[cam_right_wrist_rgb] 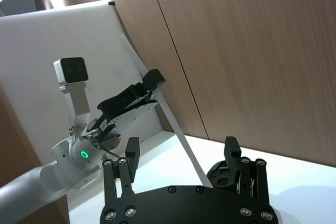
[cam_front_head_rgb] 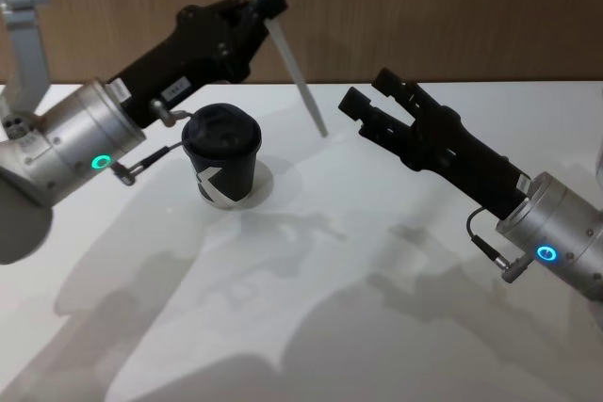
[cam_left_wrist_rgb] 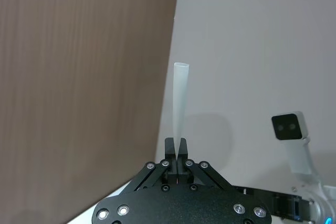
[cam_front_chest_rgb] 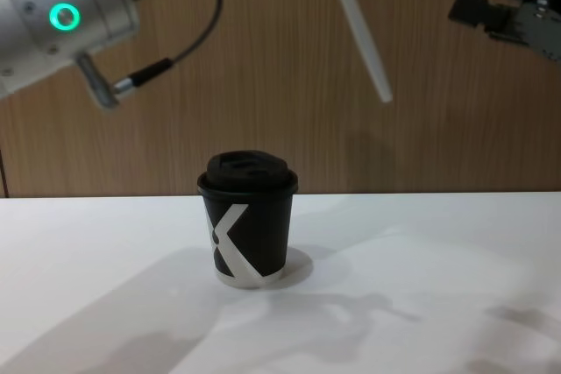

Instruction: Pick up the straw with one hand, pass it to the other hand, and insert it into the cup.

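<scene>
The white straw (cam_front_head_rgb: 294,63) hangs tilted in the air, pinched near its upper part by my left gripper (cam_front_head_rgb: 268,2), which is shut on it. Its lower end points down to the right of the cup (cam_front_head_rgb: 221,157), above the table. In the left wrist view the straw (cam_left_wrist_rgb: 180,98) sticks straight out from the left gripper (cam_left_wrist_rgb: 176,148). The black cup (cam_front_chest_rgb: 247,225), with a white K mark and a domed lid, stands upright on the table. My right gripper (cam_front_head_rgb: 369,93) is open, just right of the straw's lower end and not touching it. In the right wrist view, the straw (cam_right_wrist_rgb: 173,124) runs between the fingers (cam_right_wrist_rgb: 131,150).
The white table (cam_front_head_rgb: 377,280) spreads around the cup, with a wooden wall (cam_front_head_rgb: 452,16) behind it. A thin dark cable with a metal plug (cam_front_head_rgb: 141,165) hangs from the left wrist, near the cup's left side.
</scene>
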Controlling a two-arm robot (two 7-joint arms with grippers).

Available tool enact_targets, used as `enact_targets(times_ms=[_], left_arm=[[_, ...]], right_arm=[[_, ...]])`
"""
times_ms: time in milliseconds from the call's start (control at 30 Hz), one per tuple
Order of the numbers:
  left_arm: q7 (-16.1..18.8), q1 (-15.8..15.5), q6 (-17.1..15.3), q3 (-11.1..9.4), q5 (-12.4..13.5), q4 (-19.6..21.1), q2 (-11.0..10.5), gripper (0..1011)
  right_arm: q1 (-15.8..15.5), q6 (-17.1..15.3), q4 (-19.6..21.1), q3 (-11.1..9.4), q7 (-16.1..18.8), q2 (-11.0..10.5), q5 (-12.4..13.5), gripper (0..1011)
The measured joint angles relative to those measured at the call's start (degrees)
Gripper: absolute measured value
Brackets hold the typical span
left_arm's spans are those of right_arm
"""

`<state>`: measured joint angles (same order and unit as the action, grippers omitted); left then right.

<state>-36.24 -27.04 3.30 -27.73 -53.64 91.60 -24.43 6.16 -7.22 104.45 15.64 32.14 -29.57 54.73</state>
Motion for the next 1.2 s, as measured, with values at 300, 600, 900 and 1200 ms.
enact_targets(times_ms=[300, 600, 900, 1200], left_arm=[[3.66, 2.66, 0.57, 2.39, 2.45, 4.21, -3.45, 2], [5.82, 4.11, 0.45, 4.03, 3.18, 5.34, -4.85, 3], [7.66, 4.76, -0.43, 4.89, 4.24, 4.93, -5.39, 2], [9.04, 4.97, -1.11, 5.14, 5.54, 3.84, -5.39, 2]], right_arm=[[0.0, 0.0, 0.0, 0.0, 0.0, 0.0, 0.0, 1001], [0.0, 0.0, 0.0, 0.0, 0.0, 0.0, 0.0, 1001], [0.0, 0.0, 0.0, 0.0, 0.0, 0.0, 0.0, 1001], [0.0, 0.0, 0.0, 0.0, 0.0, 0.0, 0.0, 1001]])
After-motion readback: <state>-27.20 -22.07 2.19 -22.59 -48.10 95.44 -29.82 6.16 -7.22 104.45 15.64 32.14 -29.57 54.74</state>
